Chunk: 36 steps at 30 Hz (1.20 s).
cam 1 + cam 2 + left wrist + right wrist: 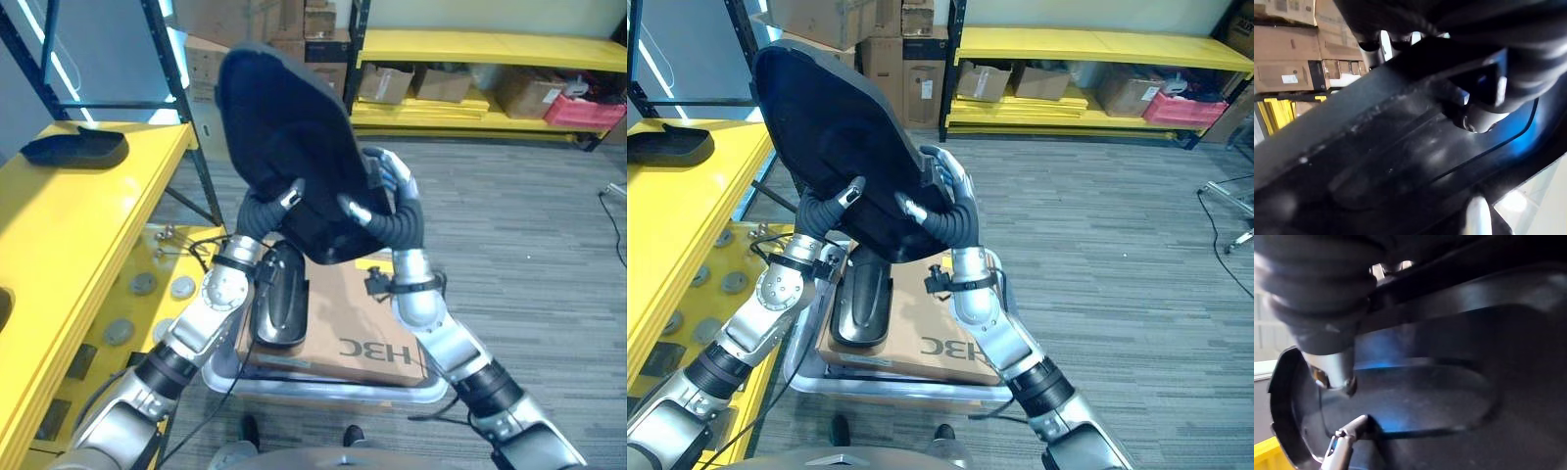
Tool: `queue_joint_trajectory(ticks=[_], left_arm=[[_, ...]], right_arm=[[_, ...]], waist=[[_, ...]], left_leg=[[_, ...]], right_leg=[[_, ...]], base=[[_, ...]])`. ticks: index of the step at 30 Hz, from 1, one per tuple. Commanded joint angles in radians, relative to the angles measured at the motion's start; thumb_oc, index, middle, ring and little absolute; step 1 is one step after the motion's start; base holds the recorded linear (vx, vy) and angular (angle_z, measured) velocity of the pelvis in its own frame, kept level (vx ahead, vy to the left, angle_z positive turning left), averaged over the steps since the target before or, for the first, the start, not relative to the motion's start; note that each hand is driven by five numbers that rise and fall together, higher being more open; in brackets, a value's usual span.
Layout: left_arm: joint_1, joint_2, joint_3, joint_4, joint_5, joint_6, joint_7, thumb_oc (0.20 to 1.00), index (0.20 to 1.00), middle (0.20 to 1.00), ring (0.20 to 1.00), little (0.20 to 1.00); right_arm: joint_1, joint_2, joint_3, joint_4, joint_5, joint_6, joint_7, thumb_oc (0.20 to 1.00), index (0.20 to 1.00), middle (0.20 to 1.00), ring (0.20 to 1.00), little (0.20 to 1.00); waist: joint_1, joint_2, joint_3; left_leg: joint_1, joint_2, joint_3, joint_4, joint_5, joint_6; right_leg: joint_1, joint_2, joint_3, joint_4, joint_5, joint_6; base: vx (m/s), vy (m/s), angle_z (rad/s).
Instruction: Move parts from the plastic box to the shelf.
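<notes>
A large black moulded plastic part [284, 137] is held up in the air over the box, tilted on edge. My left hand [272, 203] grips its lower left edge and my right hand [388, 208] grips its lower right edge, fingers of both curled round the rim. The part's inner face [1440, 391] shows past my right hand's fingers [1342, 445]. Below, a clear plastic box [323, 392] holds a flat cardboard box [362, 323] and another black part [279, 299]. The yellow shelf [59, 225] stands at the left with two black parts [73, 149] lying on it.
A dark upright shelf post [186, 108] rises between the yellow shelf and the held part. Round grey discs [144, 284] lie on a lower yellow level. Yellow racks [490, 49] with cardboard boxes [387, 83] line the back wall. Grey carpet [529, 225] lies open to the right.
</notes>
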Motion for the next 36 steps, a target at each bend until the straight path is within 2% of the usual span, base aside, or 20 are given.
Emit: queue_joint_trajectory(ticks=[1, 5, 6, 8, 9, 13, 14, 16, 19, 21, 24, 25, 26, 28, 30, 32, 33, 34, 35, 36], left_arm=[[-0.041, 0.007, 0.093, -0.052, 0.159, -0.169, 0.085, 0.200, 0.200, 0.200, 0.200, 0.200], [0.021, 0.034, 0.136, -0.059, 0.144, -0.226, 0.068, 0.200, 0.200, 0.200, 0.200, 0.200], [0.057, 0.057, 0.172, -0.056, 0.188, -0.240, 0.073, 0.200, 0.200, 0.200, 0.200, 0.200], [0.089, 0.087, 0.205, -0.046, 0.197, -0.258, 0.082, 0.200, 0.200, 0.200, 0.200, 0.200], [0.115, 0.117, 0.237, -0.034, 0.192, -0.267, 0.090, 0.200, 0.200, 0.200, 0.200, 0.200], [0.152, 0.151, 0.285, -0.019, 0.170, -0.294, 0.073, 0.200, 0.200, 0.200, 0.200, 0.200], [0.166, 0.160, 0.306, -0.019, 0.072, -0.312, 0.035, 0.200, 0.200, 0.200, 0.200, 0.200], [0.182, 0.155, 0.330, -0.039, 0.056, -0.328, -0.025, 0.200, 0.200, 0.200, 0.200, 0.200], [0.203, 0.147, 0.339, -0.107, 0.032, -0.316, -0.120, 0.200, 0.200, 0.200, 0.200, 0.200], [0.203, 0.144, 0.335, -0.117, 0.026, -0.315, -0.149, 0.200, 0.200, 0.200, 0.200, 0.200], [0.169, 0.132, 0.300, -0.102, 0.043, -0.315, -0.175, 0.200, 0.200, 0.200, 0.200, 0.200], [0.152, 0.125, 0.281, -0.099, 0.040, -0.310, -0.179, 0.200, 0.200, 0.200, 0.200, 0.200], [0.126, 0.109, 0.255, -0.092, 0.010, -0.307, -0.214, 0.200, 0.200, 0.200, 0.200, 0.200], [0.113, 0.097, 0.242, -0.090, -0.014, -0.305, -0.240, 0.200, 0.200, 0.200, 0.200, 0.200], [0.096, 0.086, 0.238, -0.098, -0.019, -0.276, -0.264, 0.200, 0.200, 0.200, 0.200, 0.200], [0.085, 0.076, 0.247, -0.103, -0.053, -0.243, -0.294, 0.200, 0.200, 0.200, 0.200, 0.200], [0.083, 0.071, 0.253, -0.106, -0.069, -0.230, -0.307, 0.200, 0.200, 0.200, 0.200, 0.200], [0.086, 0.063, 0.264, -0.115, -0.079, -0.210, -0.326, 0.200, 0.200, 0.200, 0.200, 0.200], [0.099, 0.061, 0.279, -0.135, -0.076, -0.184, -0.335, 0.200, 0.200, 0.200, 0.200, 0.200], [0.105, 0.061, 0.283, -0.141, -0.077, -0.181, -0.340, 0.200, 0.200, 0.200, 0.200, 0.200]], right_arm=[[0.063, 0.012, -0.047, -0.066, 0.122, -0.053, -0.024, 1.000, 1.000, 1.000, 1.000, 1.000], [0.156, 0.005, -0.123, -0.045, 0.177, -0.079, 0.002, 1.000, 1.000, 1.000, 1.000, 1.000], [0.218, 0.001, -0.184, -0.016, 0.183, -0.085, 0.051, 1.000, 1.000, 1.000, 1.000, 1.000], [0.276, -0.010, -0.235, 0.027, 0.190, -0.086, 0.084, 1.000, 1.000, 1.000, 1.000, 1.000], [0.320, -0.013, -0.276, 0.088, 0.212, -0.072, 0.107, 1.000, 1.000, 1.000, 1.000, 1.000], [0.388, -0.011, -0.327, 0.222, 0.256, -0.055, 0.150, 1.000, 1.000, 1.000, 1.000, 1.000], [0.428, 0.001, -0.348, 0.328, 0.269, -0.047, 0.180, 1.000, 1.000, 1.000, 1.000, 1.000], [0.459, 0.021, -0.355, 0.445, 0.291, -0.022, 0.244, 1.000, 1.000, 1.000, 1.000, 1.000], [0.478, 0.064, -0.322, 0.652, 0.284, 0.064, 0.397, 1.000, 1.000, 1.000, 1.000, 1.000], [0.474, 0.082, -0.292, 0.759, 0.278, 0.062, 0.438, 1.000, 1.000, 1.000, 1.000, 1.000], [0.448, 0.107, -0.260, 0.909, 0.277, 0.046, 0.461, 1.000, 1.000, 1.000, 1.000, 1.000], [0.436, 0.119, -0.249, 0.964, 0.319, 0.088, 0.473, 1.000, 1.000, 1.000, 1.000, 1.000], [0.418, 0.140, -0.244, 1.057, 0.364, 0.114, 0.485, 1.000, 1.000, 1.000, 1.000, 1.000], [0.406, 0.150, -0.241, 1.107, 0.399, 0.146, 0.499, 1.000, 1.000, 1.000, 1.000, 1.000], [0.389, 0.161, -0.247, 1.189, 0.489, 0.316, 0.586, 1.000, 1.000, 1.000, 1.000, 1.000], [0.374, 0.172, -0.256, 1.292, 0.485, 0.442, 0.678, 1.000, 1.000, 1.000, 1.000, 1.000], [0.368, 0.175, -0.258, 1.327, 0.447, 0.476, 0.718, 1.000, 1.000, 1.000, 1.000, 1.000], [0.357, 0.173, -0.241, 1.383, 0.389, 0.509, 0.769, 1.000, 1.000, 1.000, 1.000, 1.000], [0.342, 0.165, -0.223, 1.418, 0.385, 0.526, 0.780, 1.000, 1.000, 1.000, 1.000, 1.000], [0.337, 0.163, -0.220, 1.426, 0.395, 0.527, 0.775, 1.000, 1.000, 1.000, 1.000, 1.000]], waist=[[0.010, -0.007, -0.001], [-0.001, -0.010, 0.001], [-0.015, -0.012, 0.002], [-0.028, -0.015, 0.005], [-0.037, -0.018, 0.009], [-0.044, -0.023, 0.014], [-0.046, -0.026, 0.020], [-0.043, -0.029, 0.027], [-0.030, -0.035, 0.048], [-0.020, -0.034, 0.053], [-0.016, -0.029, 0.055], [-0.013, -0.027, 0.053], [-0.013, -0.023, 0.053], [-0.012, -0.020, 0.053], [-0.003, -0.019, 0.059], [0.013, -0.018, 0.067], [0.020, -0.017, 0.072], [0.044, -0.014, 0.085], [0.071, -0.006, 0.108], [0.078, -0.003, 0.114]], left_leg=[[0.101, -0.027, 0.019, -0.002, -0.222, 0.027], [0.102, -0.029, 0.027, -0.002, -0.223, 0.029], [0.103, -0.031, 0.033, -0.002, -0.224, 0.032], [0.105, -0.034, 0.037, -0.002, -0.225, 0.034], [0.108, -0.040, 0.035, -0.002, -0.227, 0.039], [0.108, -0.050, 0.031, -0.002, -0.232, 0.047], [0.105, -0.058, 0.025, -0.002, -0.233, 0.053], [0.099, -0.066, 0.021, -0.002, -0.233, 0.059], [0.091, -0.071, 0.011, -0.002, -0.229, 0.063], [0.086, -0.065, 0.005, -0.002, -0.227, 0.064], [0.071, -0.063, -0.033, -0.002, -0.222, 0.074], [0.066, -0.065, -0.053, -0.002, -0.219, 0.078], [0.057, -0.074, -0.098, -0.002, -0.211, 0.082], [0.052, -0.075, -0.124, -0.002, -0.202, 0.079], [0.043, -0.068, -0.140, -0.002, -0.186, 0.062], [0.030, -0.059, -0.147, -0.002, -0.167, 0.037], [0.022, -0.056, -0.150, -0.002, -0.159, 0.025], [-0.015, -0.038, -0.149, -0.002, -0.127, -0.009], [-0.056, -0.011, -0.144, -0.002, -0.085, -0.043], [-0.065, -0.004, -0.142, -0.002, -0.075, -0.049]], right_leg=[[0.036, -0.018, -0.022, 0.005, -0.087, 0.013], [0.036, -0.022, -0.020, 0.005, -0.082, 0.018], [0.033, -0.026, -0.015, 0.005, -0.078, 0.022], [0.029, -0.030, -0.007, 0.010, -0.075, 0.027], [0.026, -0.035, 0.001, 0.013, -0.071, 0.033], [0.018, -0.047, 0.009, 0.022, -0.067, 0.043], [0.008, -0.055, 0.012, 0.038, -0.066, 0.049], [-0.006, -0.064, 0.010, 0.055, -0.065, 0.057], [-0.034, -0.066, 0.007, 0.096, -0.062, 0.065], [-0.040, -0.058, 0.007, 0.122, -0.073, 0.064], [-0.045, -0.015, 0.042, 0.169, -0.121, 0.038], [-0.050, 0.002, 0.055, 0.194, -0.134, 0.030], [-0.055, 0.038, 0.090, 0.226, -0.157, 0.008], [-0.054, 0.057, 0.100, 0.233, -0.177, -0.008], [-0.034, 0.076, 0.086, 0.211, -0.197, -0.032], [-0.009, 0.091, 0.077, 0.178, -0.199, -0.048], [0.003, 0.098, 0.075, 0.162, -0.199, -0.053], [0.026, 0.110, 0.068, 0.128, -0.197, -0.063], [0.047, 0.122, 0.053, 0.107, -0.197, -0.075], [0.051, 0.125, 0.046, 0.105, -0.198, -0.078]], base=[[0.00, 0.073, 0.00], [-0.01, 0.068, -0.01], [-0.01, 0.102, -0.05], [-0.01, 0.134, -0.07], [0.00, 0.133, -0.11], [0.00, 0.121, -0.14], [-0.01, 0.110, 0.00], [-0.03, 0.122, 0.01], [-0.05, 0.042, 0.02], [-0.05, -0.044, 0.00], [-0.04, -0.100, 0.09], [-0.06, -0.180, 0.36], [-0.05, -0.160, 0.47], [-0.04, -0.159, 0.72], [-0.07, -0.243, 1.03], [-0.07, -0.263, 0.60], [-0.09, -0.286, 0.40], [-0.14, -0.307, 0.71], [-0.14, -0.262, 0.75], [-0.13, -0.178, 0.80]])
